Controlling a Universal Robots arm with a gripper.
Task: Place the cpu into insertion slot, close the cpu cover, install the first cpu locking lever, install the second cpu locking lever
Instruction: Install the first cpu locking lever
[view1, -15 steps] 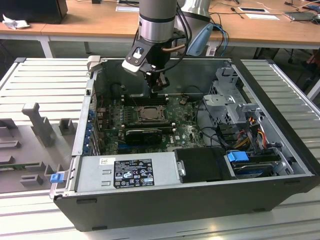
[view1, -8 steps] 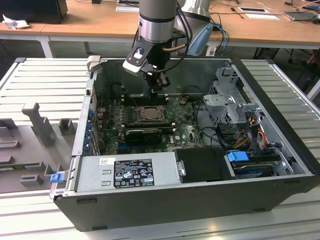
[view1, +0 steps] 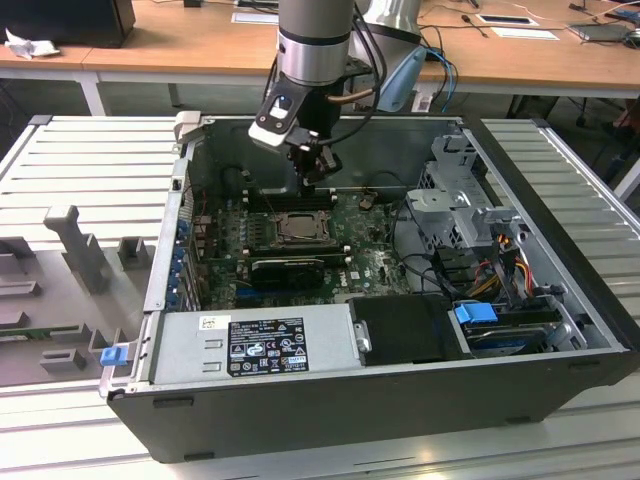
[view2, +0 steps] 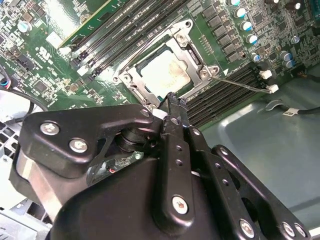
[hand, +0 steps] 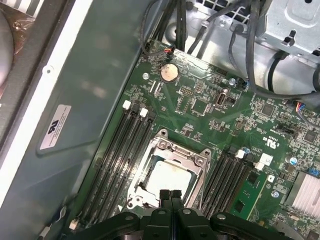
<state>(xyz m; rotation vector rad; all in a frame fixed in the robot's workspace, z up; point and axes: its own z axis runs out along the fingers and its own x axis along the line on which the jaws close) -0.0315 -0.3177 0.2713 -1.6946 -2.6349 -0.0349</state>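
The cpu (hand: 167, 175) lies in the socket on the green motherboard, its silver-grey top showing through the window of the cpu cover (hand: 199, 161), which lies flat around it. In the exterior view the cpu (view1: 297, 228) sits below my gripper (view1: 320, 178), which hangs a little above the socket's far edge. My gripper (hand: 170, 196) is shut, its black fingertips pressed together with nothing between them. In the second wrist view the gripper (view2: 172, 100) is by the socket's edge, near the cpu (view2: 165, 72). A thin metal locking lever (view2: 245, 85) sticks out from a socket corner over the memory slots.
Memory slots (hand: 125, 150) flank the socket on both sides. A black card (view1: 288, 268) lies just in front of the socket, and the power supply (view1: 250, 345) fills the case's near side. A drive cage (view1: 460, 200) with cables (view1: 500, 270) stands at the exterior view's right.
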